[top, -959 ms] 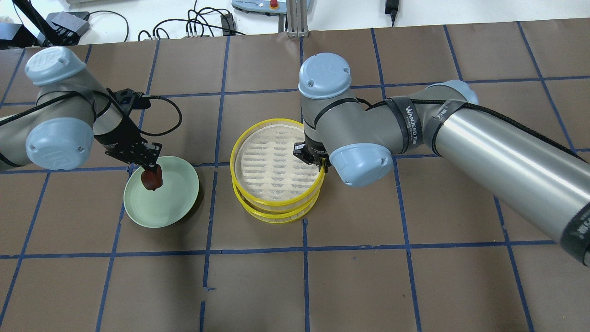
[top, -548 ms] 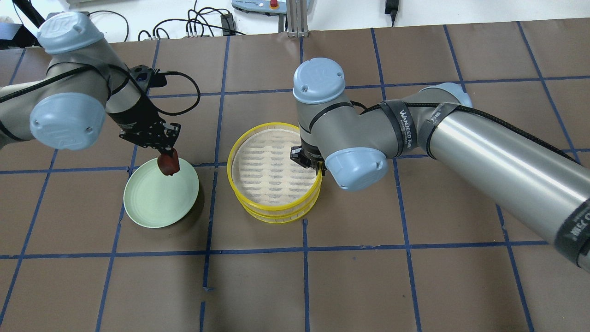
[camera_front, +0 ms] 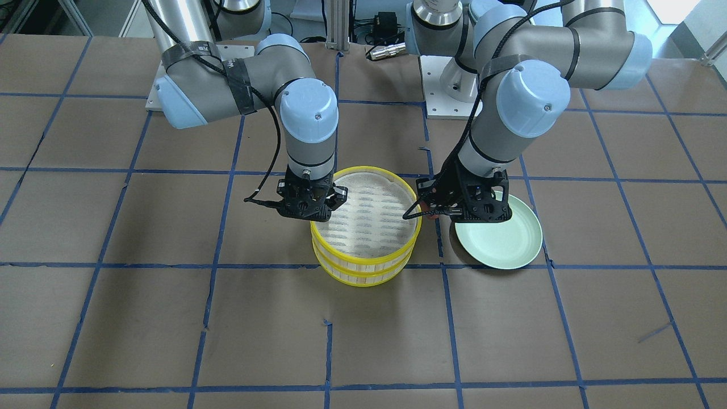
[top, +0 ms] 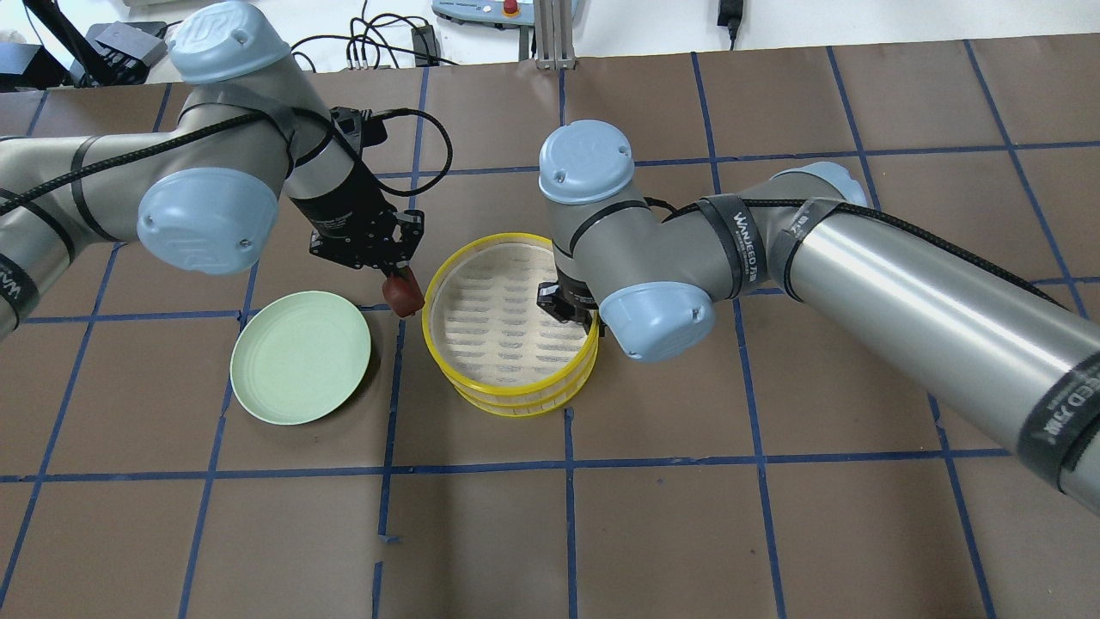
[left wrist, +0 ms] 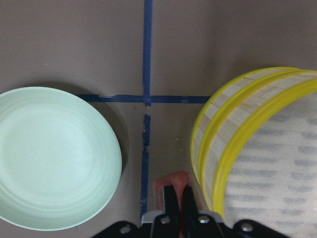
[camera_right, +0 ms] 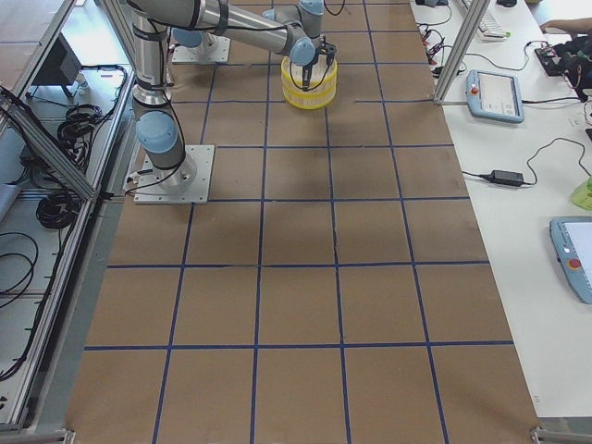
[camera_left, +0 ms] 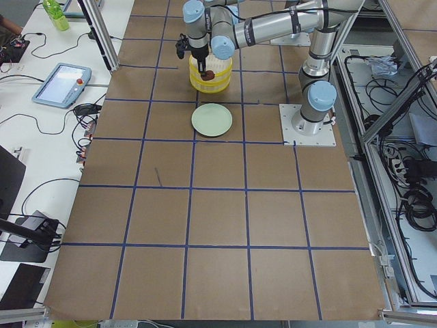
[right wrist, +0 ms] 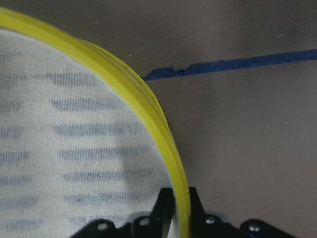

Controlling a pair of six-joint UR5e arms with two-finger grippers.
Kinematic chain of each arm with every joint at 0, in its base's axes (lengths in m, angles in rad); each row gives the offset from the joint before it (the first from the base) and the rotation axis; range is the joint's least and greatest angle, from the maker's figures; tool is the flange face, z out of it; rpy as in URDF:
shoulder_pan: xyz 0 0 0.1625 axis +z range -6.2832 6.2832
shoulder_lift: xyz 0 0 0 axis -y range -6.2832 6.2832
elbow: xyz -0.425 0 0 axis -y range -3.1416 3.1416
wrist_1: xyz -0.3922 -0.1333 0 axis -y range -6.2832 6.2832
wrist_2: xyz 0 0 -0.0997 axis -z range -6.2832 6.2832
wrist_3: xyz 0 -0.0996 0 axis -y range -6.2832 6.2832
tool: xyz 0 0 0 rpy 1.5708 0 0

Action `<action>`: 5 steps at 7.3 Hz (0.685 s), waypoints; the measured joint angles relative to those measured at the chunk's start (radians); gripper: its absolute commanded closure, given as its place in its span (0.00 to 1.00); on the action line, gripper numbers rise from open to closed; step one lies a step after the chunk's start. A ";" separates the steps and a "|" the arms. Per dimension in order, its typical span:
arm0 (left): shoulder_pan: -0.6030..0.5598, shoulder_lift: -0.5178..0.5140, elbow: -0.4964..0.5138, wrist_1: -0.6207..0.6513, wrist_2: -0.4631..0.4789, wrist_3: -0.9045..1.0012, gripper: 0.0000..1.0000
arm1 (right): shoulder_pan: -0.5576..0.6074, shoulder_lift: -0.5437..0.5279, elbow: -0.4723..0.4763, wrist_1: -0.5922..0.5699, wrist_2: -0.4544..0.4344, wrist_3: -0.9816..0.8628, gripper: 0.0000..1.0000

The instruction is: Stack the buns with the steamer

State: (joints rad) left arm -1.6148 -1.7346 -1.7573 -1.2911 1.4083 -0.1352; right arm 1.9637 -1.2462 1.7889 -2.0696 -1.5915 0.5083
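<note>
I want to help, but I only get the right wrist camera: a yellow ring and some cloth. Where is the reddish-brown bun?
Observer: The left tool holds the reddish-brown bun in the gap between the green plate and the yellow steamer, close to the steamer's wall.
Operator: Is anything on the plate?
Observer: No, the overhead view shows it bare.
Operator: What is under my yellow ring?
Observer: A lower tier; the steamer is two stacked tiers, and the right tool grips the top one's rim.
</note>
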 measured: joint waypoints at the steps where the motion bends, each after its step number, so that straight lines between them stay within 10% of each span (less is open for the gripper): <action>1: -0.027 -0.008 0.000 0.028 -0.041 -0.055 0.20 | -0.001 -0.005 -0.003 0.001 -0.010 -0.009 0.00; 2: -0.049 -0.022 -0.001 0.053 -0.059 -0.090 0.00 | -0.011 -0.029 -0.008 0.018 -0.033 -0.034 0.00; 5: -0.066 -0.046 -0.007 0.105 -0.068 -0.111 0.00 | -0.134 -0.167 -0.050 0.167 -0.015 -0.131 0.00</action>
State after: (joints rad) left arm -1.6804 -1.7806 -1.7648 -1.1861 1.3401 -0.2459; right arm 1.8301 -1.4127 1.7389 -1.9028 -1.6063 0.3776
